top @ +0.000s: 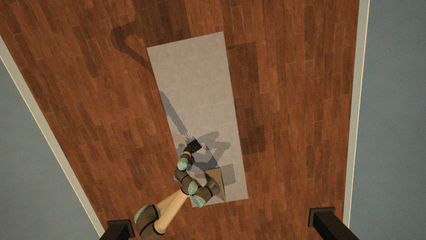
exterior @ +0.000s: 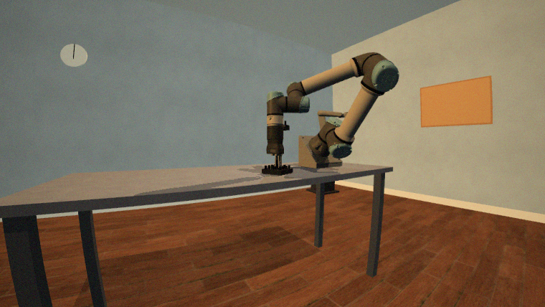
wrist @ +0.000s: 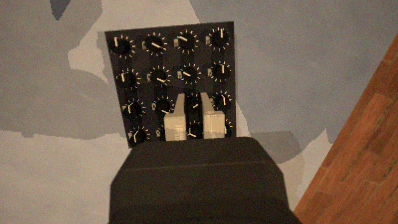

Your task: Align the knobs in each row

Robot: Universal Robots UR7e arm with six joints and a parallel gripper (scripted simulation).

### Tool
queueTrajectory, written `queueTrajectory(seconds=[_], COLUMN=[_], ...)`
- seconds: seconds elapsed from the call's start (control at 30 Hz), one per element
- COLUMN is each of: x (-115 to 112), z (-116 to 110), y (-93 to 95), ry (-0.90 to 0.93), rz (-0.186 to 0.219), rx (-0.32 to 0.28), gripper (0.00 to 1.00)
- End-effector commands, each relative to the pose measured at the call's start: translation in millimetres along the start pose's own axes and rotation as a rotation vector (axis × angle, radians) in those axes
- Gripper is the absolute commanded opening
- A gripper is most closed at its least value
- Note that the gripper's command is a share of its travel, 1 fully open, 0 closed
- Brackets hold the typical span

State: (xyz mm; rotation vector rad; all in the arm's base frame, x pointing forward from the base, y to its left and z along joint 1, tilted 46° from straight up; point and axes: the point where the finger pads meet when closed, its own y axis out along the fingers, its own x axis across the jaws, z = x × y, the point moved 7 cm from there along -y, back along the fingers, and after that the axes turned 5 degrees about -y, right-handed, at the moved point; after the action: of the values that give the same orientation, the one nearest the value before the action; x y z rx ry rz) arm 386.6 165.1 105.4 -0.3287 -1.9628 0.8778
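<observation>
The black knob box (wrist: 111,60) (top: 195,145) (exterior: 277,171) stands flat on the grey table (exterior: 152,183) with four rows of four white-lined knobs. My gripper (wrist: 193,105) (exterior: 278,159) points straight down onto the box. Its two pale fingers are shut on a knob (wrist: 192,106), the third from the left in the third row from the top of the wrist view. The fingers hide most of that knob, and its white line shows only partly between them. The knob below it is partly covered by the finger pads.
The arm's tan mounting block (exterior: 307,152) (top: 216,179) stands on the table just behind the box. In the wrist view the table edge and wood floor (wrist: 365,150) lie to the right of the box.
</observation>
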Motion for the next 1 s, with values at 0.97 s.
queueTrajectory(seconds=[0.97], x=[-0.2], z=[-0.2], y=[-0.4], ry=[-0.23], rz=[0.001], rx=[-0.001], gripper=[0.3])
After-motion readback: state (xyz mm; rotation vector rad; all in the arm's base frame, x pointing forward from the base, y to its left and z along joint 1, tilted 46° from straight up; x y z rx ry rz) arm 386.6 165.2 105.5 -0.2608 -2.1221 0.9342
